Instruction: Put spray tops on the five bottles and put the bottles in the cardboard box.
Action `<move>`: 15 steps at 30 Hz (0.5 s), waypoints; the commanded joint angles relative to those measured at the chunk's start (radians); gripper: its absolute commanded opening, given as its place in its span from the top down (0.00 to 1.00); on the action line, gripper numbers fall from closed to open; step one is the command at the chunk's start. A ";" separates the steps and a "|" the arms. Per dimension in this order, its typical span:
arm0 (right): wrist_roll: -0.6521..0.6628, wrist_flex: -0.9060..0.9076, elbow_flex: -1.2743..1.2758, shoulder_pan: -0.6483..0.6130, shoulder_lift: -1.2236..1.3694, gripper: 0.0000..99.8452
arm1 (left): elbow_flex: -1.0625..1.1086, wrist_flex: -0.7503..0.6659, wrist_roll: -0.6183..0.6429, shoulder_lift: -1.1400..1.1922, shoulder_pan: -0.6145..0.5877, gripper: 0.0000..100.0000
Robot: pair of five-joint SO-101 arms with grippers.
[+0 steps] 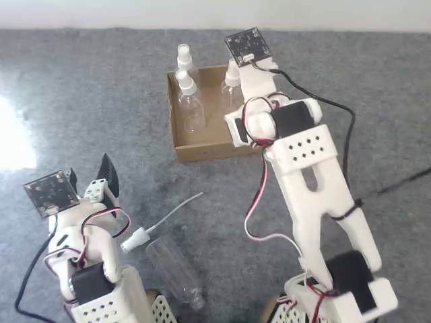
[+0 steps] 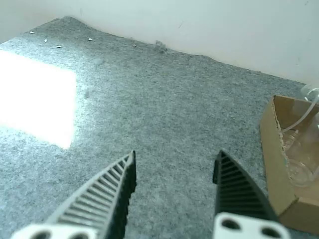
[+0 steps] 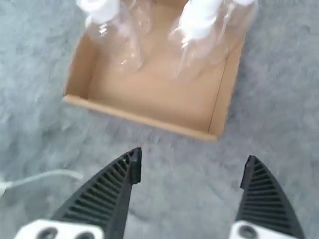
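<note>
Clearly the job is partway through. At least three capped bottles [image 1: 186,101] stand upright inside the cardboard box [image 1: 209,152], crowded toward its far wall, which leaves the near part of its floor bare for whatever comes next. Part of the box sits under the right arm, so I cannot count them for certain.

One uncapped bottle [image 1: 172,269] lies on its side on the grey carpet [image 1: 101,101], well short of the box on the arms' side. Its spray top [image 1: 137,238] lies just beside one end of it, the thin dip tube [image 1: 176,209] stretched out toward the box. Both lie loose because neither arm has them. The left gripper [image 2: 177,157] hangs with its jaws spread and nothing between them, off to one side of the box, facing bare carpet rather than the bottle. The right gripper [image 3: 193,154] is likewise wide apart and empty, poised above the carpet just in front of the box's near wall.

I'd judge the top must go, tube first, into the lying bottle before boxing. The right arm leans over the box with its black cable [image 1: 340,128] trailing beside it, and a careless drop could knock the standing bottles.
</note>
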 commanded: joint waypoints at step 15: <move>-0.198 0.374 0.035 -0.470 -0.213 0.71 | 0.027 -0.121 0.006 -0.023 -0.101 0.76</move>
